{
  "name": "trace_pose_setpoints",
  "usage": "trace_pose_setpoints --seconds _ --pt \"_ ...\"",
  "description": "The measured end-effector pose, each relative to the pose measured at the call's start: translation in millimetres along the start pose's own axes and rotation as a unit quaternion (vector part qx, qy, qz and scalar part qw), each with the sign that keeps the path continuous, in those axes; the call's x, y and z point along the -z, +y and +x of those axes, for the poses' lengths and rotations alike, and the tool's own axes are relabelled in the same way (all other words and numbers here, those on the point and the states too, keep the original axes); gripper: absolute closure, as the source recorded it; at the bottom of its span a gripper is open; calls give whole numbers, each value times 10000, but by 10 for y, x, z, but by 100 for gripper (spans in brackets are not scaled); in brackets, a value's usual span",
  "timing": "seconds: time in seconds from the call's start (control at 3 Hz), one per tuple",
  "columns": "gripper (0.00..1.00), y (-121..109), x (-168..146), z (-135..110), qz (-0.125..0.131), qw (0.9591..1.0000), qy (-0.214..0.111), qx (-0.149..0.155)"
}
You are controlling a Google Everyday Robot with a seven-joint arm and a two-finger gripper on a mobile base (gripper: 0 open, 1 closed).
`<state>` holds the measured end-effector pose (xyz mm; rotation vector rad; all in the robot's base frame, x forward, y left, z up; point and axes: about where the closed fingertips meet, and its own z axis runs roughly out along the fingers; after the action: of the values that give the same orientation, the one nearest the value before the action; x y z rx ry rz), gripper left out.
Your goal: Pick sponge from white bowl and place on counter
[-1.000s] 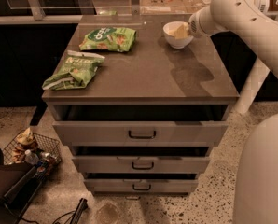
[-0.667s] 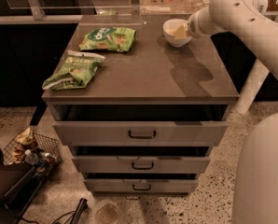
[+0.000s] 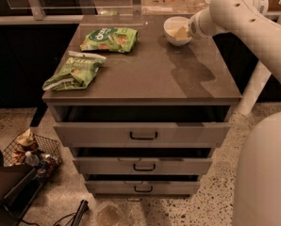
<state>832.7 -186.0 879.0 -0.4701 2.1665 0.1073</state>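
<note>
White bowl (image 3: 170, 24) sits at far right corner of counter (image 3: 145, 76). Hand (image 3: 186, 30) reaches into bowl from right, wrist angled down to get at sponge (image 3: 179, 34), pale-yellow patch inside. Hand open or closed: cannot tell. Two green snack bags (image 3: 109, 39) lie close together at left; likely drop spot mid-counter.

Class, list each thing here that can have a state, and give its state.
white bowl: upright on the counter, holding the sponge.
sponge: in the bowl.
gripper: at the bowl's rim, by the sponge.
far snack bag: lying flat.
near snack bag: lying flat, crumpled.
top drawer: seems pulled slightly open.
</note>
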Motion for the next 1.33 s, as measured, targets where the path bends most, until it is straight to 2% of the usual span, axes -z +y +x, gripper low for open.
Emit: trace_pose_setpoints --seconds 0.33,0.67,1.0,1.33 --pt "100 12 5 -134 3 9999 -10 167" --pt "100 -9 83 -411 86 9985 -29 531" --pt "100 -83 288 -754 229 9957 -135 892" --pt "100 -233 556 -831 301 9946 -119 987"
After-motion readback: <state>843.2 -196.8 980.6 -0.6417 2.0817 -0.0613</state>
